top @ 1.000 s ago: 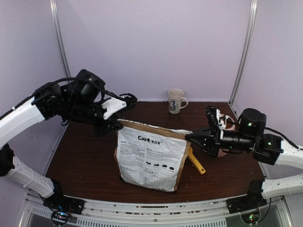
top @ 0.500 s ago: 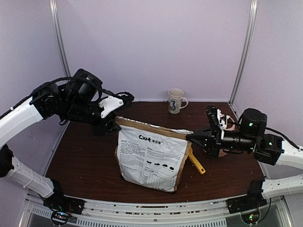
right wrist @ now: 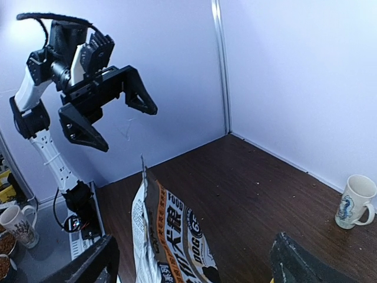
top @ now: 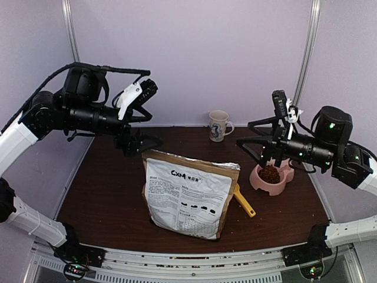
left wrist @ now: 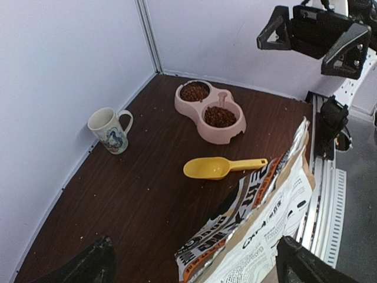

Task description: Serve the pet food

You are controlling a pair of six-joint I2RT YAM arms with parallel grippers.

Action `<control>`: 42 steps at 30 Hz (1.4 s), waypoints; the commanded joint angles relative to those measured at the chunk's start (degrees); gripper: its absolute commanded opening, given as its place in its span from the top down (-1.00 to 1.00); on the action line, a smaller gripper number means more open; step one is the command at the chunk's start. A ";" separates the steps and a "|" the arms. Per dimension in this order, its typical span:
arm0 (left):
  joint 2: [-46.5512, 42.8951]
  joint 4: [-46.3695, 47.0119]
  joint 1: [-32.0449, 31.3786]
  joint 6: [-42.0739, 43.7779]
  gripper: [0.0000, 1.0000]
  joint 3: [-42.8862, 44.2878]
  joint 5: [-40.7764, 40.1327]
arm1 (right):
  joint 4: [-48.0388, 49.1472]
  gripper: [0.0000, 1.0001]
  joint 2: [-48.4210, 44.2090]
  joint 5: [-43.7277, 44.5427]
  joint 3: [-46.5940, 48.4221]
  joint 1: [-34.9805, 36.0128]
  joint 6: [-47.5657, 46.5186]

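1. The left fingers (top: 140, 144) are standing wide apart and gripping nothing. They are hovering above the upper left corner of the bag (top: 188, 197) and are not touching it.
2. The right fingers (top: 253, 146) are also standing wide apart and empty, hovering clear of the bag's upper right corner.
3. The bag is standing upright on the bench (top: 106, 194), below and between the two sets of fingers.
4. The pet food (left wrist: 219, 116) is lying in both cups of the pink double bowl (left wrist: 227, 134), below and just beyond the right fingers and well apart from the left fingers.
5. The yellow scoop (left wrist: 215, 168) is lying empty on the bench, between the bag and the bowl.
6. Judgement: the serving is looking complete, since both cups are carrying food and the scoop and bag are resting free. At most, parking the arms is remaining. Whether the bag mouth is sealed cannot be told.
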 commanded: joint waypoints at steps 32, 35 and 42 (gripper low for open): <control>-23.41 57.00 55.03 -20.89 -0.95 -67.71 -26.18 | 17.23 -0.88 -15.39 9.34 -36.62 -61.20 8.68; -24.07 68.27 55.01 -16.46 -0.96 -73.50 -24.54 | 31.91 -0.89 -16.06 10.85 -45.66 -61.18 7.88; -12.47 80.83 55.03 -11.78 -0.96 -71.82 -22.81 | 56.49 -0.87 -2.82 12.15 -51.49 -61.10 7.08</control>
